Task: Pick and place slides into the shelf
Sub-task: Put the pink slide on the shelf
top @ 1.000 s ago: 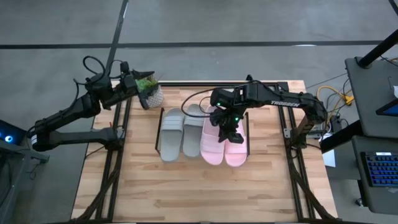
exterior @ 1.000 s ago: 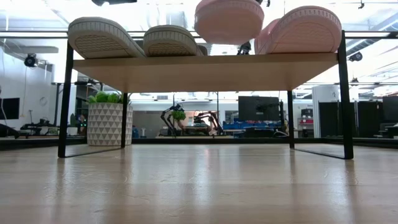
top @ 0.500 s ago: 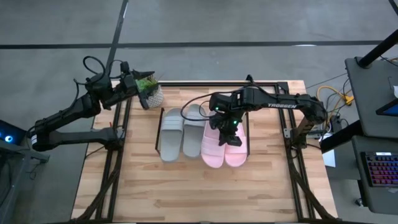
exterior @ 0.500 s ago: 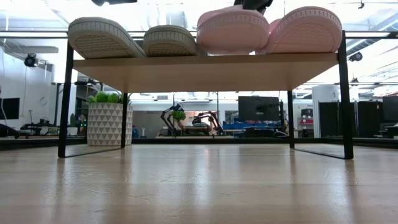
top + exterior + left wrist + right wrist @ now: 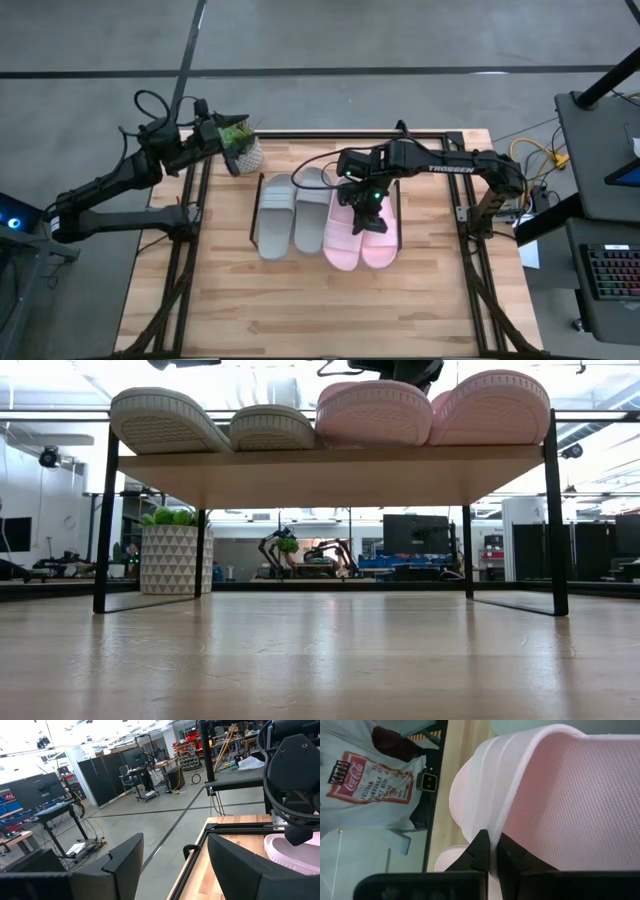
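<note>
Slides: all four lie side by side on the shelf (image 5: 254, 222), two grey slides (image 5: 294, 214) on its left half, two pink ones on its right. Right gripper (image 5: 365, 203) sits low over the inner pink slide (image 5: 340, 232), fingers (image 5: 492, 854) pinched together on the edge of its wide strap, which the right wrist view shows wedged between the tips. Grip at the strap makes sense: it is the only thin, raised part to clamp. Low view shows that slide's sole resting level on the board beside the outer pink slide (image 5: 492, 407); placement looks finished, release not yet made. Left gripper (image 5: 215, 131) waits well away beside the potted plant (image 5: 241, 147), fingers spread apart, holding nothing.
</note>
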### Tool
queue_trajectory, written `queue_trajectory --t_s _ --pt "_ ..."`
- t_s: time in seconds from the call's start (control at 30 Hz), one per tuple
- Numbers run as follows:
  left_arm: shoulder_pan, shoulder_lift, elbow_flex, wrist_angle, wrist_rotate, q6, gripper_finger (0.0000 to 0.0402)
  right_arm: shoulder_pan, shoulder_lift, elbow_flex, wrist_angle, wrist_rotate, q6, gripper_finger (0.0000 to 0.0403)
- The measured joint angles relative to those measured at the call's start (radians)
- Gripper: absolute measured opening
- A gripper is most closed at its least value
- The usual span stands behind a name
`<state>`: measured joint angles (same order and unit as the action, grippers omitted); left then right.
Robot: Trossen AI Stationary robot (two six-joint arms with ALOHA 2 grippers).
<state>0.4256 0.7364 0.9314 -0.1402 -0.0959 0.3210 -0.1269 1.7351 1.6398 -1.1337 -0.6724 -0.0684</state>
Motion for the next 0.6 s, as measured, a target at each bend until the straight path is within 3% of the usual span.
queue_trajectory --t_s 0.27,0.6 --pt "0.0 0.002 0.0 0.0 0.0 -0.001 0.0206 -0.004 0.0 0.007 0.01 0.012 0.02 0.0042" --pt "0.0 0.004 0.0 -0.001 0.001 -0.004 0.0206 -0.006 -0.01 0.008 0.003 0.028 0.024 0.0124"
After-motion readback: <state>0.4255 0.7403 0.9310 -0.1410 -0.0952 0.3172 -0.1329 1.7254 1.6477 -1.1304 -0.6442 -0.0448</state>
